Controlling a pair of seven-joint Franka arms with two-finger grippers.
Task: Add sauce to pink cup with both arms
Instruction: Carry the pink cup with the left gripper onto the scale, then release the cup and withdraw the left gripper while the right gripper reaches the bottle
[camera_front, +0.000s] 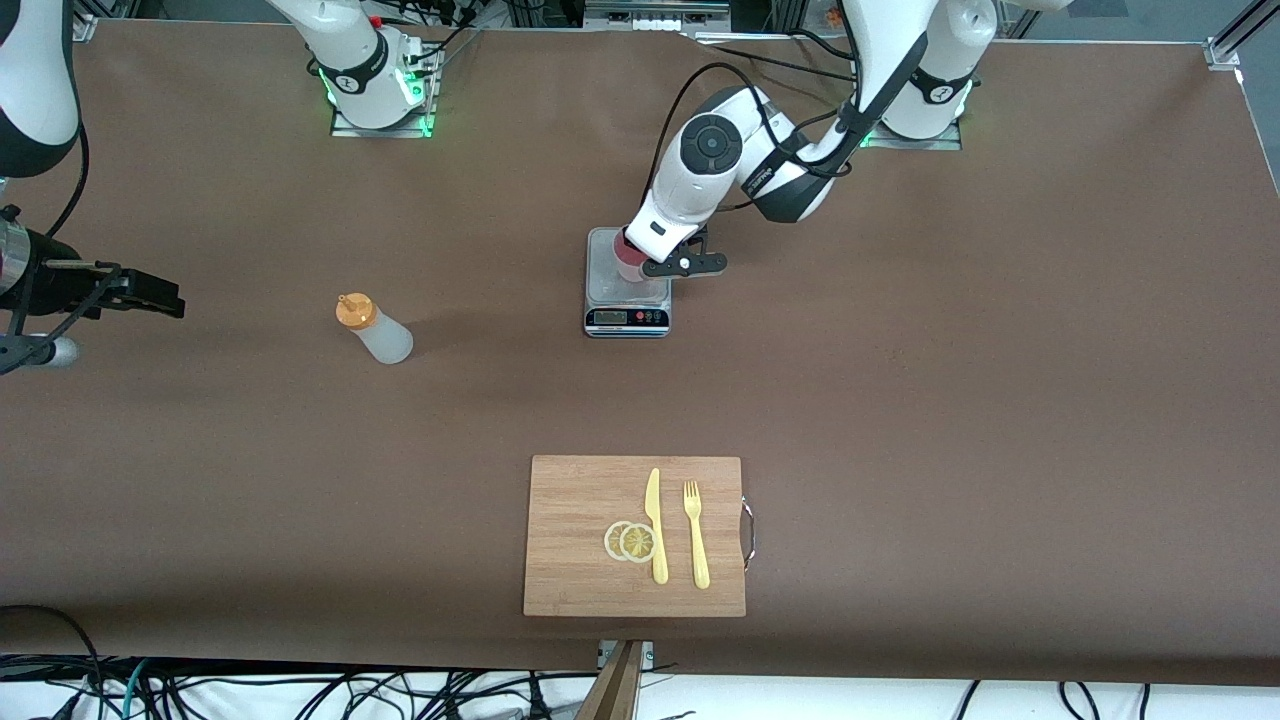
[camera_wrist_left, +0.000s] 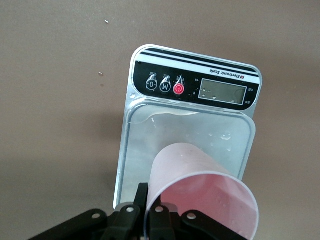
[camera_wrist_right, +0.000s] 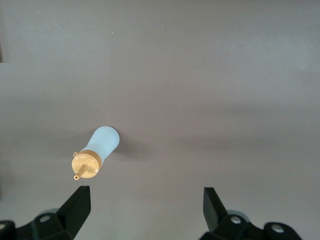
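Left gripper: was down at the scale, its fingers clamped on the pink cup near the cup's rim.
Pink cup: was on the scale's steel plate, toward the plate's edge farthest from the front camera; whether its base fully rested on the plate could not be told.
Scale: sat near the middle of the table, display and buttons on the side nearer the front camera (water droplets showed on the plate and the display).
Right gripper: hung in the air at the right arm's end of the table, fingers spread wide apart and holding nothing.
Sauce: stood upright on the table, orange cap on top, between the right gripper and the scale and well apart from both.
Cutting board: lay nearer the front camera than the scale.
On the board: two lemon slices overlapping, a yellow knife touching them, and a yellow fork just beside the knife.
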